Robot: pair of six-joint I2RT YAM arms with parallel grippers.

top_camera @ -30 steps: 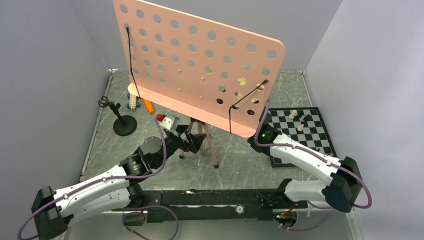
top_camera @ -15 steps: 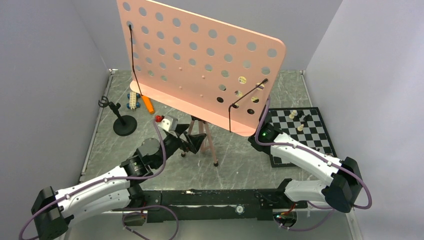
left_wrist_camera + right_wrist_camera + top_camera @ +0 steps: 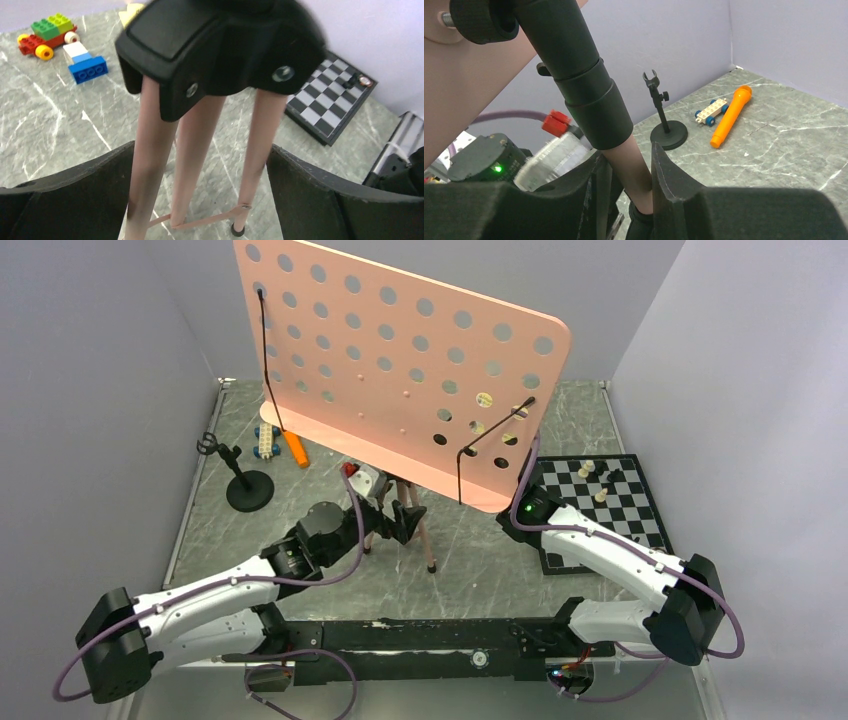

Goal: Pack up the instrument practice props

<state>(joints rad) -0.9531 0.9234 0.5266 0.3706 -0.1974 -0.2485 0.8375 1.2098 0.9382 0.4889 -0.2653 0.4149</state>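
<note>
At mid-worktop (image 3: 480, 560), pink music stand (image 3: 400, 370) stands upright, R hand (image 3: 630, 175) pinching its pole (image 3: 623, 150), L hand (image 3: 200, 165) spread w/ fingers either side of tripod legs (image 3: 192, 145).

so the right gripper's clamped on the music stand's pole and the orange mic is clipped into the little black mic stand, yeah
Not quite. The right gripper is clamped on the pole of the pink music stand, but the orange microphone is not in the black mic stand. It lies flat on the table beside a toy block, apart from the empty stand. The right wrist view shows this.
</note>
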